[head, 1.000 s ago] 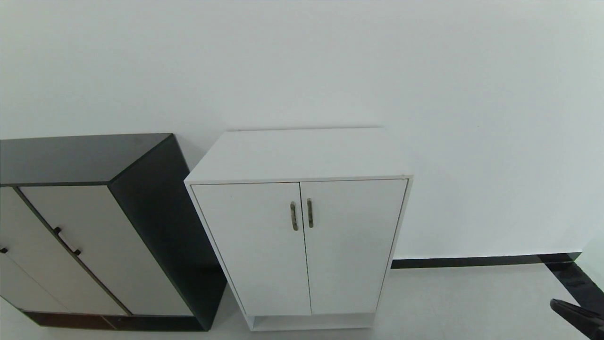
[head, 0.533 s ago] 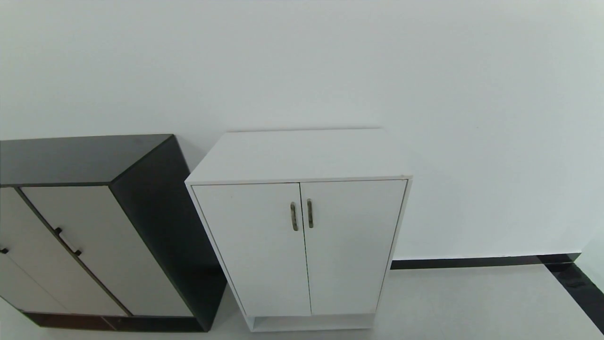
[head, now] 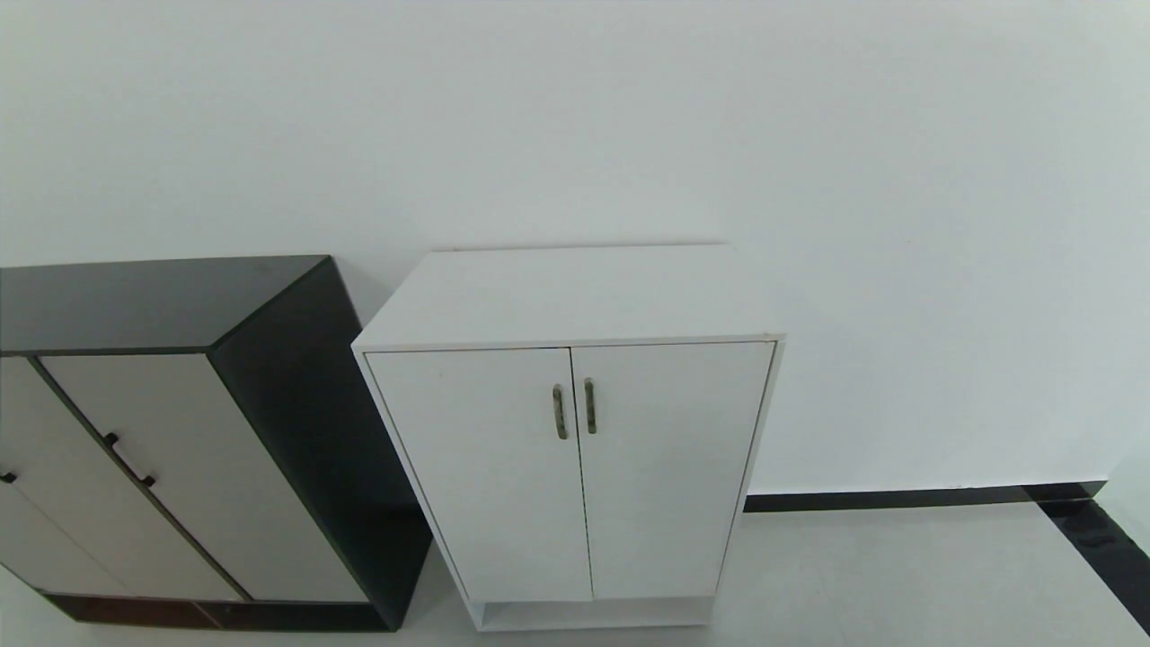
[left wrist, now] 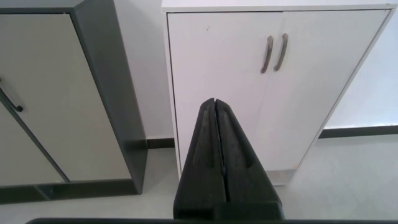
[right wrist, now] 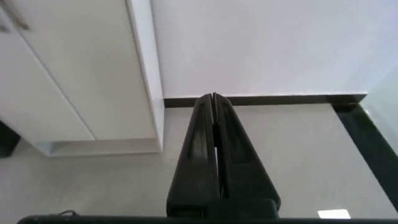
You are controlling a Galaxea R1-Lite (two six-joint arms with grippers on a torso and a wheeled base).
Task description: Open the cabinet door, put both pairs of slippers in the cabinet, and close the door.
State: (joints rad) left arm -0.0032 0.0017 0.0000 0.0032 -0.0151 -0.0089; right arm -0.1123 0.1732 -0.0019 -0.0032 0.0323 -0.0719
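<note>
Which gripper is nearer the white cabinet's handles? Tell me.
Left, it seems. The left gripper faces the cabinet front, with the handles ahead; the right gripper is off the cabinet's right side, facing the wall.

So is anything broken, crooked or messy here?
No, nothing stands out. The white cabinet stands straight, its doors shut flush and its two handles side by side. The black cabinet next to it looks fine too. The left gripper and right gripper are both shut and empty.
</note>
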